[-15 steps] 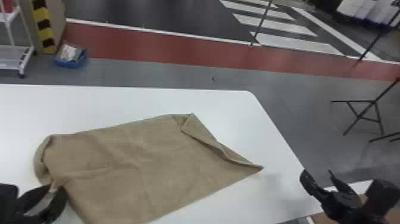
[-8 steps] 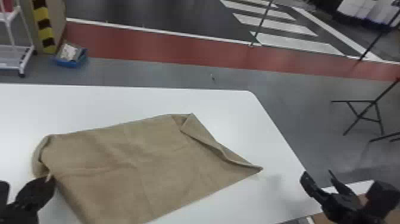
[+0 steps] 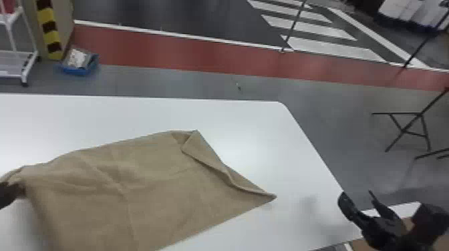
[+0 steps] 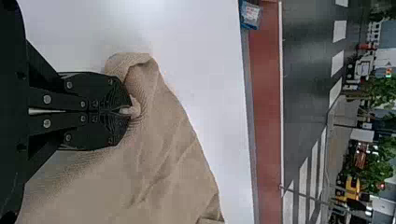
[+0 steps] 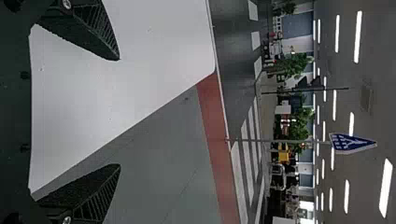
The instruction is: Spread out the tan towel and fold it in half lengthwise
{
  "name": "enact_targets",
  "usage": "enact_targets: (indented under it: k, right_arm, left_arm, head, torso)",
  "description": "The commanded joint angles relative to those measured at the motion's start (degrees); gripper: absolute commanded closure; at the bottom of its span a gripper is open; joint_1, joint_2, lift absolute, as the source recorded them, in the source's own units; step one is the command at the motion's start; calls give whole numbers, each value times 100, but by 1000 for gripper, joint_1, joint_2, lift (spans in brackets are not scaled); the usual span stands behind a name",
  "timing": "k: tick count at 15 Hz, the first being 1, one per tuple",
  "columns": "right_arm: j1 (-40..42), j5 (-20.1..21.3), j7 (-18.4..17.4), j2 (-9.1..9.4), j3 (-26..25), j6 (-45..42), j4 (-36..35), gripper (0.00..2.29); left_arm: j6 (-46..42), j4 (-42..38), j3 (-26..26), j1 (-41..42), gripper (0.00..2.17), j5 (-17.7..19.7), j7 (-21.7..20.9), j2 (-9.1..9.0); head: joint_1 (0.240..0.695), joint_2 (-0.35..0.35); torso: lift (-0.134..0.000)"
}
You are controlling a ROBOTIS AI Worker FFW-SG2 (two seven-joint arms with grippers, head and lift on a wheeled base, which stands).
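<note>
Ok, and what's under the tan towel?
White tabletop borders the tan towel on the sides in view, so it presumably runs beneath. Whatever the cloth covers can't be seen, nor can the towel's surface under its turned-over right edge.

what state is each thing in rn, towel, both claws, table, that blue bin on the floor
tan towel: mostly spread, creased, flap turned over at its right end, not folded in half
left claw: shut on the towel's left end
right claw: open, empty
white table: bearing the towel
blue bin: on the floor, something pale in it
</note>
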Motion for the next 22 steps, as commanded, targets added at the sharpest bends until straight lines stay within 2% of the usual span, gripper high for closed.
enact_targets:
  k: [1,5,6,7,8,10,11,12,15,16,17,18,19,20,22]
  right_arm:
    - [-3,0,5,5,-9,-4,11,56]
    - [23,0,5,5,-150,-4,29,56]
    - [23,0,5,5,-176,-4,46,56]
    - [23,0,5,5,-176,-4,46,56]
    - [23,9,5,5,-167,-4,38,60]
    - [32,18,40,5,-132,-4,2,60]
    - [32,18,40,5,-132,-4,11,60]
    - [32,18,40,5,-132,-4,38,60]
    - [41,18,57,5,-150,-4,90,60]
    - [41,18,57,5,-150,-4,90,60]
    - [50,26,57,5,-150,-4,99,60]
    - [50,44,57,5,-132,-39,99,63]
    - [50,44,57,5,-115,-74,108,60]
    - [50,44,57,5,-88,-74,108,63]
    - [41,44,57,5,-36,-109,99,63]
  left_arm:
    - [310,-54,-140,-479,2145,-400,-6,-15]
    - [749,-256,-386,-831,2145,-602,415,-15]
    - [802,-335,-650,-831,2145,-646,495,-15]
    - [802,-335,-1046,-831,2145,-883,433,-15]
    - [784,-247,-1670,-840,2145,-1411,442,-15]
    - [679,385,-3129,-989,2145,-2808,565,-15]
    - [661,746,-3744,-1103,2145,-3362,706,-15]
    - [626,1141,-4245,-1218,2145,-3731,811,-15]
    - [433,2090,-5168,-1481,2145,-3960,1048,-15]
    - [274,2345,-5370,-1560,2020,-3924,1163,-15]
    - [134,2468,-5458,-1578,1696,-3828,1207,-15]
    - [116,2495,-5572,-1578,1126,-3740,1242,-15]
    - [116,2495,-5669,-1560,124,-3678,1356,-15]
    - [116,2477,-5721,-1517,-2,-3749,1365,-15]
    - [204,2337,-5748,-1411,29,-3836,1514,-15]
  head:
    - [695,-350]
    - [695,-350]
    - [695,-350]
    - [695,-350]
    - [695,-350]
    - [695,-350]
    - [695,-350]
    - [695,-350]
    - [695,-350]
    - [695,-350]
    - [695,-350]
    - [695,-350]
    - [695,-350]
    - [695,-350]
    - [695,-350]
  torso:
    - [-128]
    - [-128]
    - [-128]
    - [-128]
    - [-128]
    - [-128]
    - [-128]
    - [-128]
    - [-128]
    - [-128]
    - [-128]
    - [-128]
    - [-128]
    - [-128]
    - [-128]
